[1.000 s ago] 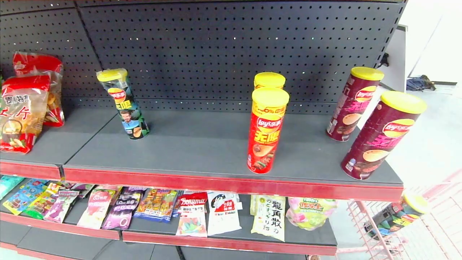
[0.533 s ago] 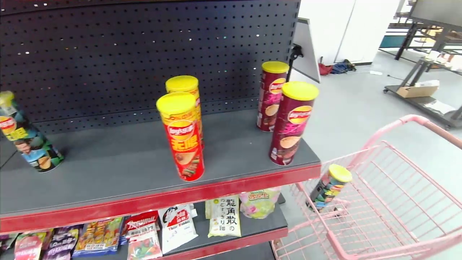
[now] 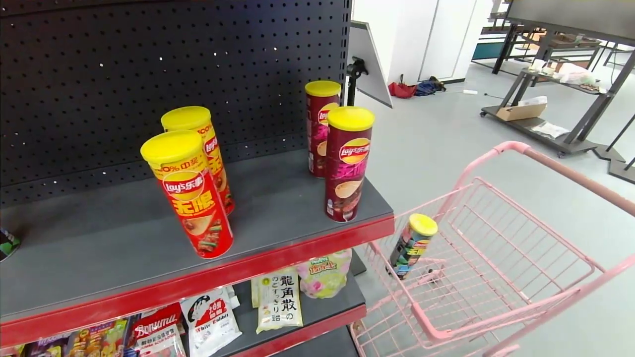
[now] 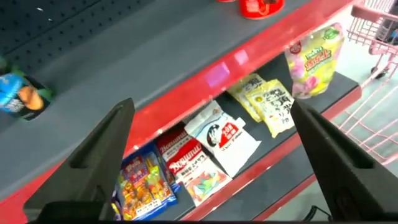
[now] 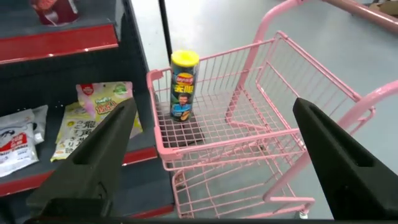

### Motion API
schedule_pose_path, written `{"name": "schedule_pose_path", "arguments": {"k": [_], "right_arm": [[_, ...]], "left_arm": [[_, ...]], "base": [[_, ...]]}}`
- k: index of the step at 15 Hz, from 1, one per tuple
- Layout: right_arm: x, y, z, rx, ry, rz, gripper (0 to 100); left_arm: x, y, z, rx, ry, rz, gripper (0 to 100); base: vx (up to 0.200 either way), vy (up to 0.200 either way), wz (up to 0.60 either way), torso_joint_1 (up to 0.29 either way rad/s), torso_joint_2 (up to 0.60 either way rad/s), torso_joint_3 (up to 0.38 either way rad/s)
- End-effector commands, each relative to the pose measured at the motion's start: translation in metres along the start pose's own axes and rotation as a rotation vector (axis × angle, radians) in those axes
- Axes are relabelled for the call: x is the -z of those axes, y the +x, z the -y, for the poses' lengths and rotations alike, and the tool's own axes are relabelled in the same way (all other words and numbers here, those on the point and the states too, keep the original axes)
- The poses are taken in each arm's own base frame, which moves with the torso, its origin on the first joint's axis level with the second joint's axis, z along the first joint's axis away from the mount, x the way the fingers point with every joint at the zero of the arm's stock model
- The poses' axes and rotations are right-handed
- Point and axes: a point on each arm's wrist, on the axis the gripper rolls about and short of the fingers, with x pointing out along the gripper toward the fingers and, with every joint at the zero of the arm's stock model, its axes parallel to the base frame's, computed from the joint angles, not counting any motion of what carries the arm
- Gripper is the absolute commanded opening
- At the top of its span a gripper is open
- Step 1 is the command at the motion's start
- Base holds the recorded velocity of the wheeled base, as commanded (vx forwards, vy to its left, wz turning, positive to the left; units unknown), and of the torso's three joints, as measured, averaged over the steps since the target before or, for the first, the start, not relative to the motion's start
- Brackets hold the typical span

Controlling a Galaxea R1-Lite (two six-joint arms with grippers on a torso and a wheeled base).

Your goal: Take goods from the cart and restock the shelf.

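Cart contents: one dark multicoloured chip tube with a yellow lid (image 3: 412, 244) stands upright on the mesh floor of the pink wire shopping cart (image 3: 560, 171), in the corner nearest the shelving. Right gripper (image 5: 214, 101) is held back in front of the cart and well apart from the tube, its two dark fingers spread wide with nothing between them. Left gripper (image 4: 211, 102) is likewise released and empty, and sits out in front of the red front edge of the grey upper shelf board (image 3: 124, 243). On that board, two red cylindrical chip cans with yellow lids stand upright one behind the other, the front red can (image 3: 191, 198) near the edge and the rear red can (image 3: 206, 148) just behind it. Two maroon chip cans with yellow lids stand the same way at the shelf's right end (the end next to the cart): the front maroon can (image 3: 347, 168) is close to the corner, and the rear maroon can (image 3: 317, 124) is near the black perforated back panel (image 3: 149, 74). Far along the board to the left is a blue and dark can (image 4: 22, 96), largely cut off by the frame, so I cannot tell its pose. The lower shelf carries a row of flat goods, among them a white snack packet (image 3: 211, 317), a pale yellow packet with dark lettering (image 3: 278, 300) and a green and pink bag (image 3: 325, 272) at the end nearest the cart.
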Motion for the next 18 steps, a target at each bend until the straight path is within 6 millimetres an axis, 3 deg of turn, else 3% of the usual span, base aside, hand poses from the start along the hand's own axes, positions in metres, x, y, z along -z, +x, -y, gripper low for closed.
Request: {"name": "schedule_pose_path", "arguments": {"k": [1, 16, 17, 18], "right_arm": [[0.0, 0.0, 0.0, 0.0, 0.0, -0.002, 100], [0.0, 0.001, 0.0, 0.009, -0.026, -0.023, 100], [-0.004, 0.001, 0.0, 0.018, -0.051, -0.022, 100], [-0.031, 0.005, 0.0, 0.02, -0.061, -0.039, 100]], "left_arm": [[0.014, -0.002, 0.004, -0.009, -0.005, 0.027, 100], [0.017, -0.003, 0.004, -0.025, -0.082, 0.039, 100], [0.017, -0.003, 0.004, -0.024, -0.12, 0.038, 100], [0.018, -0.003, 0.005, -0.025, -0.139, 0.036, 100]], "base": [[0.0, 0.0, 0.0, -0.129, 0.34, 0.203], [0.0, 0.0, 0.0, -0.137, 0.38, 0.237], [0.0, 0.0, 0.0, -0.022, 0.05, 0.046], [0.0, 0.0, 0.0, 0.0, 0.0, 0.0]]}}
